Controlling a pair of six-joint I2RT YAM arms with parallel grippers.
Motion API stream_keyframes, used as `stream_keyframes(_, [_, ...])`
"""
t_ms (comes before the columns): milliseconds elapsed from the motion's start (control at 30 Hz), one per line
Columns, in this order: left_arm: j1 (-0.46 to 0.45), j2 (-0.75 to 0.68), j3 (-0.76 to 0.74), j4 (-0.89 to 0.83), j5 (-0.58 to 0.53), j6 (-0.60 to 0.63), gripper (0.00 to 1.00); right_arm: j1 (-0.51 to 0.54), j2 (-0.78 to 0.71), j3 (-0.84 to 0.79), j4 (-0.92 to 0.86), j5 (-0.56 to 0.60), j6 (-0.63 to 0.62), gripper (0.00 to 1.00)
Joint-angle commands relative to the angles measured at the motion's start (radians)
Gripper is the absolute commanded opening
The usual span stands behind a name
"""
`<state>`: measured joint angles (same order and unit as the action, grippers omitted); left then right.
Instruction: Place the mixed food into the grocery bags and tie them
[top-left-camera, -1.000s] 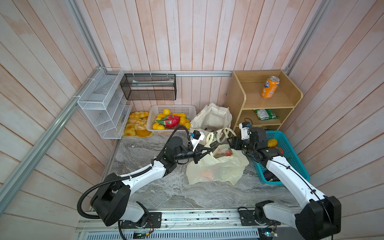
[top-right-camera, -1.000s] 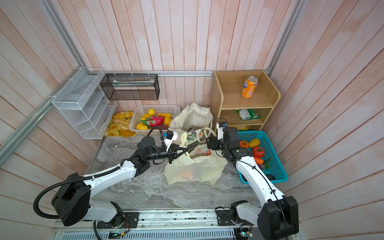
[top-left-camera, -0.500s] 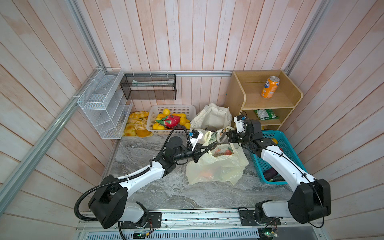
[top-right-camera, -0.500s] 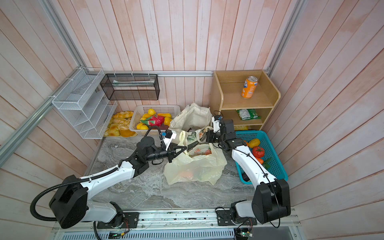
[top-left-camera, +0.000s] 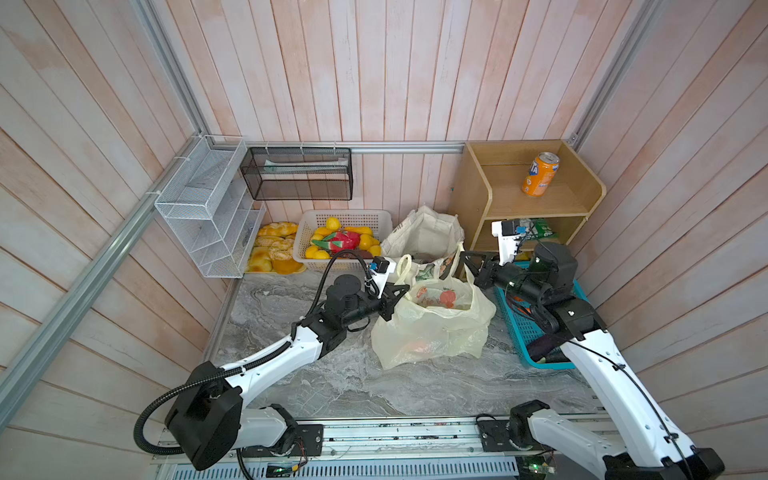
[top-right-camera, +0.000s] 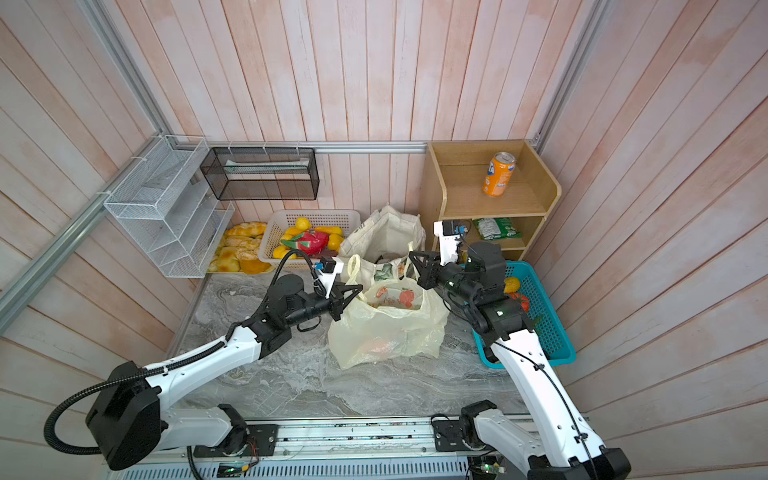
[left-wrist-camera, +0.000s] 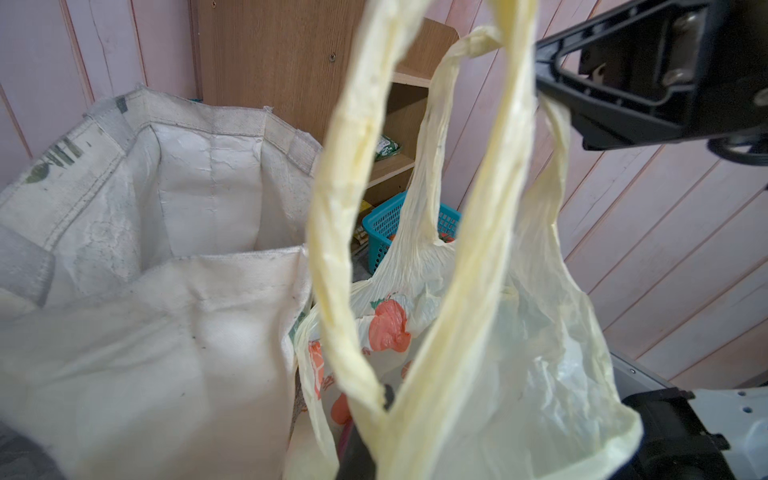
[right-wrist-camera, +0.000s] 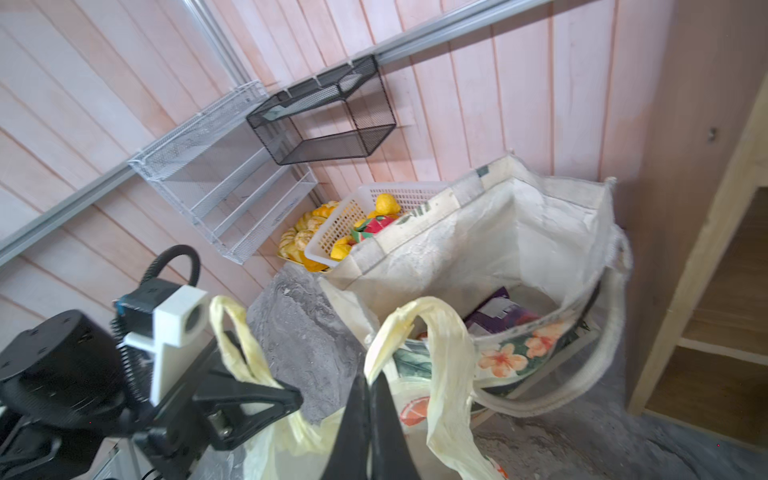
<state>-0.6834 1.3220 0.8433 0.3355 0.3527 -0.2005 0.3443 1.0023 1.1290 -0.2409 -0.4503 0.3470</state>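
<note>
I see the canvas tote (top-left-camera: 424, 235) standing open at the back, with a purple snack packet (right-wrist-camera: 505, 313) inside. The yellow plastic bag (top-left-camera: 432, 332) touches it in front, showing orange-red prints (top-left-camera: 415, 345). My left gripper (top-left-camera: 404, 289) and right gripper (top-left-camera: 465, 257) each pinch a loop handle (right-wrist-camera: 453, 340).

- Plastic bag (left-wrist-camera: 540, 332): pale yellow, translucent, crinkled; orange-red patches (left-wrist-camera: 388, 324) show at its mouth.
- Near handle (left-wrist-camera: 332, 199): a blurred loop in the foreground, its two strands converging at the lower edge.
- Far handle (left-wrist-camera: 432, 137): arched, its top meeting the right gripper (left-wrist-camera: 538, 89), whose black jaws are pressed together on a strand.
- Canvas tote (left-wrist-camera: 145, 332): cream, open, touching the bag's side.
- Wooden shelf (left-wrist-camera: 270, 62): behind the tote, with a green packet (left-wrist-camera: 387, 147) on a lower board.
- Blue basket (left-wrist-camera: 386, 224): mesh-walled, seen through the near loop.
- Plank wall (left-wrist-camera: 665, 208): pale pink.
</note>
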Motion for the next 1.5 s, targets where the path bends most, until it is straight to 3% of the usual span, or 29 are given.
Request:
stream_keyframes(0, [0.012,0.016,0.073,0.003,-0.028,0.056,0.0,0.02,-0.023,0.051,0.025,-0.027,0.014,0.0])
stream_keyframes(167, [0.013,0.047,0.13,-0.002,-0.072,0.11,0.0,0.021,-0.011,0.065,0.044,-0.061,-0.013,0.0])
stream_keyframes(300, [0.013,0.053,0.12,0.001,-0.082,0.084,0.0,0.032,-0.013,-0.026,0.053,-0.029,-0.051,0.0])
stream_keyframes(500, [0.012,0.006,-0.051,0.127,-0.033,0.044,0.0,0.089,-0.086,-0.204,0.098,-0.004,0.002,0.0])
stream_keyframes(667, [0.013,-0.044,-0.156,0.178,-0.044,0.077,0.0,0.186,-0.13,-0.238,0.088,0.06,0.029,0.02])
stream_keyframes(733, [0.017,-0.061,-0.173,0.176,-0.047,0.101,0.0,0.21,-0.137,-0.218,0.07,0.082,0.023,0.14])
stream_keyframes(800, [0.025,-0.076,-0.186,0.175,-0.038,0.117,0.0,0.213,-0.143,-0.187,0.045,0.092,0.019,0.41])
stream_keyframes(900, [0.039,-0.092,-0.197,0.182,-0.011,0.148,0.0,0.213,-0.156,-0.144,0.002,0.098,0.004,0.6])
stream_keyframes(1033, [0.049,-0.095,-0.193,0.17,0.013,0.162,0.0,0.213,-0.206,-0.134,-0.057,0.122,-0.021,0.66])
stream_keyframes(1300, [0.056,-0.087,-0.188,0.157,0.048,0.171,0.0,0.189,-0.39,-0.298,-0.145,0.33,-0.05,0.88])
stream_keyframes(1467, [0.057,-0.075,-0.182,0.156,0.063,0.171,0.0,0.126,-0.399,-0.396,-0.105,0.345,-0.038,0.98])
